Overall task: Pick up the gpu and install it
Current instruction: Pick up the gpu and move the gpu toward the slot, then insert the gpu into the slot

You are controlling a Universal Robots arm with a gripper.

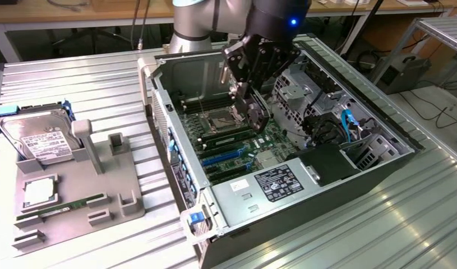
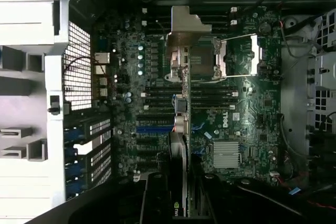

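The gripper (image 1: 252, 102) is clamped on the gpu (image 1: 259, 117), its fingers closed against the card's flat sides. The card hangs on edge inside the open computer case (image 1: 288, 232), above the motherboard (image 1: 213, 140) and not seated. In the wrist view it reads as a thin dark strip (its silvery metal bracket (image 2: 185, 27) at the far end) running over the blue slots (image 2: 152, 128). Well apart, toward the exterior view's left, a grey holder (image 1: 116, 190) carries a hard drive (image 1: 37, 140) and a green memory stick (image 1: 62, 207).
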